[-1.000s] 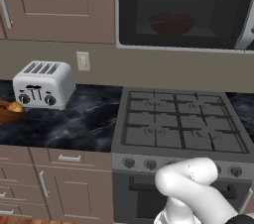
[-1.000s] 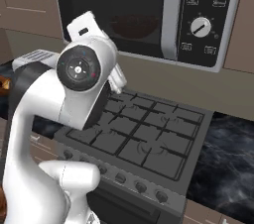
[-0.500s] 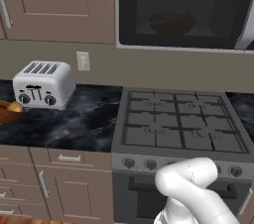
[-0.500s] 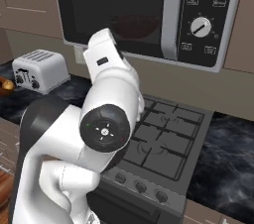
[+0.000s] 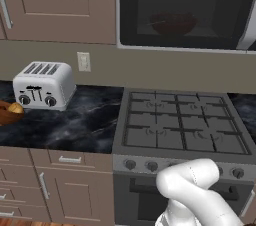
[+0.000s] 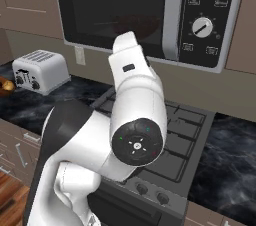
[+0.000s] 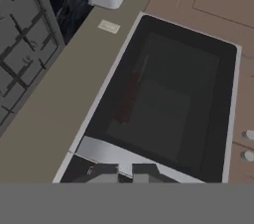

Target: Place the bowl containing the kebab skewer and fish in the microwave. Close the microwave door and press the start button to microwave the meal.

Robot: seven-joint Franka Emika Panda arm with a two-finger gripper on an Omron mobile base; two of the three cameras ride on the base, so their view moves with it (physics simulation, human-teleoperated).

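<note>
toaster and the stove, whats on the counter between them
Nothing: in the left base view the dark marble counter runs bare from the toaster to the stove. A wall outlet sits above that stretch.

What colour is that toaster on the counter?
The toaster is silvery white with dark slots and small dark knobs; the left base view shows it best.

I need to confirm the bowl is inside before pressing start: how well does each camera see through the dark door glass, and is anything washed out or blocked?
Left base view: the bowl shows dim red behind the microwave door, no glare. Right base view: the white arm covers part of the glass; only a dark reddish shape above it. Hand view: rolled sideways, soft, the bowl a faint red smear; its contents cannot be made out.
</note>
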